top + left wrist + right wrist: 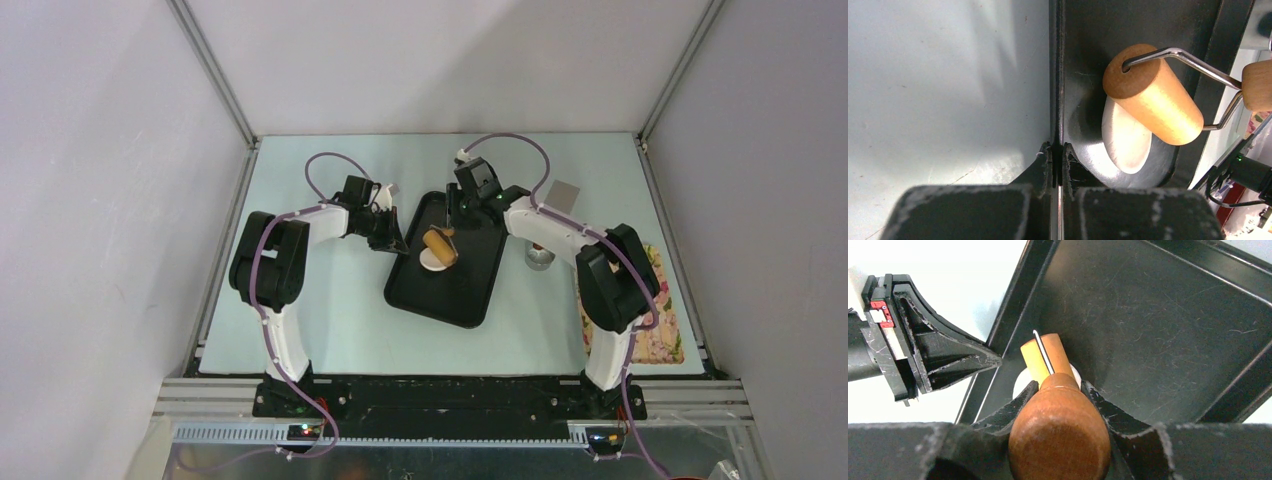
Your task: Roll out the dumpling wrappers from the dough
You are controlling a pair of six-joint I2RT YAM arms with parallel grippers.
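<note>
The dough [1125,142] lies as a flattened white disc on the floor of the black tray [470,290], nearer the tray's left rim than its right, and the wooden roller [1153,95] rests on part of it. The right gripper [1059,388] has its jaws closed around the roller's wooden handle [1059,440]. The left gripper [1057,150] has its jaws pinched shut on the tray's left rim, apparently to steady it. The likeliest trouble is the dough sticking to the roller and lifting or folding as it rolls. It could also be squeezed against the left wall, since the disc sits near that wall. A stroke towards that side could bring the roller's wire frame up against the left gripper, which is close by. If the pinch on the thin rim slips, the tray may slide on the table [330,320]. Open room lies to the right and towards the near end of the tray, where the floor is bare. Outside the tray, a steel cup [540,258] stands just beside the right arm, so a wide swing of that arm looks risky.
</note>
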